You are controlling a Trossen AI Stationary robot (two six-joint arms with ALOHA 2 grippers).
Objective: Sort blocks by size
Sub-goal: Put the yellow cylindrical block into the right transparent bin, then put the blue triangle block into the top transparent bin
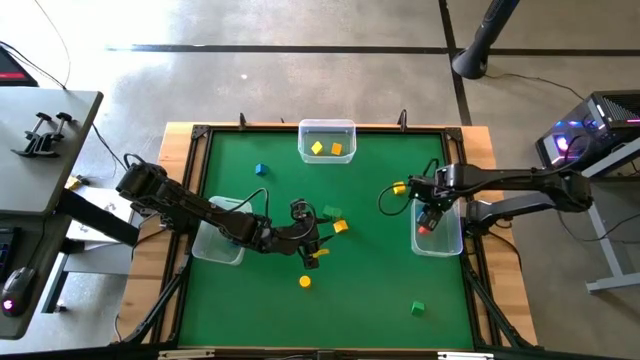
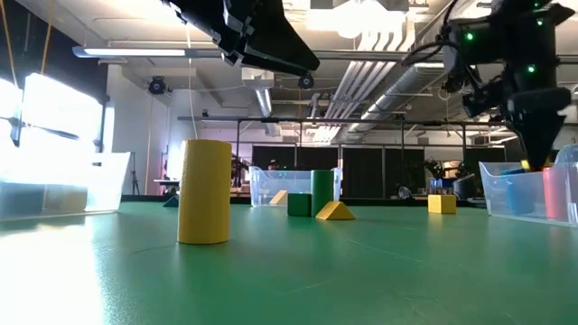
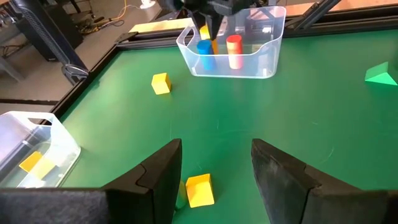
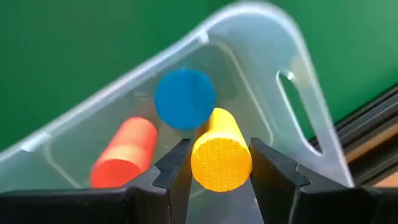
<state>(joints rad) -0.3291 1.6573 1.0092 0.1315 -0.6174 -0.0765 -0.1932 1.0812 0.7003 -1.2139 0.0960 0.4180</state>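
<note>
Surface: green table mat (image 1: 250, 310) in a workshop, with clear bins at 12, 3 and 9 o'clock.
Sorted so far: right bin (image 4: 292, 50) holds a blue cylinder (image 4: 185, 98) and a red cylinder (image 4: 124, 152); top bin (image 1: 327, 140) holds two yellow-orange blocks.
Right gripper (image 4: 217, 163): over the right bin, fingers clamped on a yellow cylinder (image 4: 221, 155), apparently about to release it.
Left gripper (image 3: 214, 168): near centre, fingers apart and empty, hovering above a yellow block (image 3: 199, 190).
Left to do: loose pieces remain, including a blue triangular block at 11 o'clock, a green triangular block at 5 o'clock and a yellow cylinder (image 1: 305, 282) at 6 o'clock; roughly halfway, I judge.
</note>
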